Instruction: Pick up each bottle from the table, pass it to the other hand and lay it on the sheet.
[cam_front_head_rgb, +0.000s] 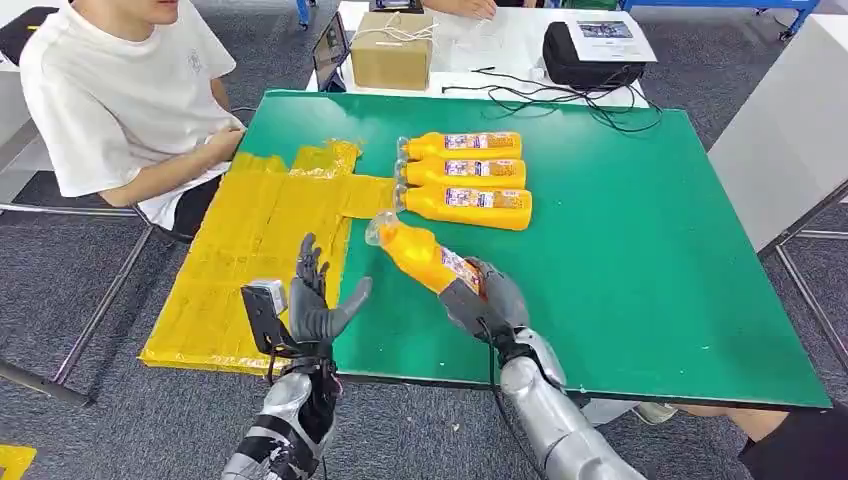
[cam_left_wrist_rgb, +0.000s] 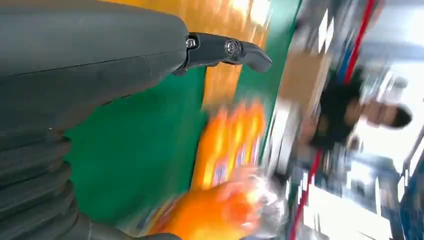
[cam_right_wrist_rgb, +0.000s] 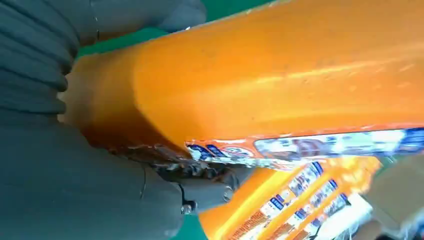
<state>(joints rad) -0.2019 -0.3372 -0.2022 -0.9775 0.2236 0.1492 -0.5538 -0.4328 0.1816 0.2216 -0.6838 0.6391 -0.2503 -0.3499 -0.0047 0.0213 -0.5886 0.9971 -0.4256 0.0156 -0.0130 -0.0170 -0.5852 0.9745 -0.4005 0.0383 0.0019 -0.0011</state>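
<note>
My right hand (cam_front_head_rgb: 488, 300) grips an orange bottle (cam_front_head_rgb: 420, 255) by its lower end, lifted off the green table (cam_front_head_rgb: 620, 260) with its clear cap tilted toward the yellow sheet (cam_front_head_rgb: 250, 250). The right wrist view shows that bottle (cam_right_wrist_rgb: 280, 85) close up against the hand (cam_right_wrist_rgb: 65, 165). My left hand (cam_front_head_rgb: 318, 305) is open, fingers spread upward, at the sheet's near right edge, a short gap from the held bottle. In the left wrist view the bottle (cam_left_wrist_rgb: 220, 210) is blurred beyond the hand (cam_left_wrist_rgb: 75, 100). Three more orange bottles (cam_front_head_rgb: 465, 180) lie side by side on the table beyond.
A person in a white shirt (cam_front_head_rgb: 120, 90) sits at the table's far left corner, forearm by the sheet. Behind the table stand a cardboard box (cam_front_head_rgb: 392, 50), a black bag (cam_front_head_rgb: 590, 55) and cables. Another person's leg (cam_front_head_rgb: 800, 440) is at the near right.
</note>
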